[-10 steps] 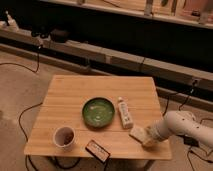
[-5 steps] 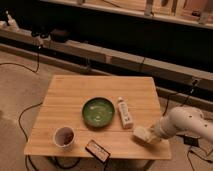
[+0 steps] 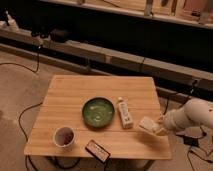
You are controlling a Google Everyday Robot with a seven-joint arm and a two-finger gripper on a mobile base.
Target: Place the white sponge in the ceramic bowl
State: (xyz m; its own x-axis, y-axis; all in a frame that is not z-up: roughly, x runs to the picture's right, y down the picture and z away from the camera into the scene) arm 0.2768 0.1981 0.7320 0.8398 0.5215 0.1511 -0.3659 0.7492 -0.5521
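The white sponge [image 3: 147, 124] is a small off-white block at the right front part of the wooden table [image 3: 75, 95], held tilted at the tip of my gripper [image 3: 158, 129]. The gripper reaches in from the right on the white arm [image 3: 192, 116] and is shut on the sponge. The ceramic bowl [image 3: 98, 111] is dark green, round and shallow, in the middle of the table, well to the left of the sponge. It looks empty.
A white labelled bottle [image 3: 123, 112] lies between the bowl and the sponge. A white cup with dark contents [image 3: 64, 136] stands at the front left. A dark flat box [image 3: 97, 150] lies on the front edge. Cables run on the floor around the table.
The sponge and the gripper have risen slightly and shifted a little up and to the right. The bowl, bottle, cup and box have not moved.
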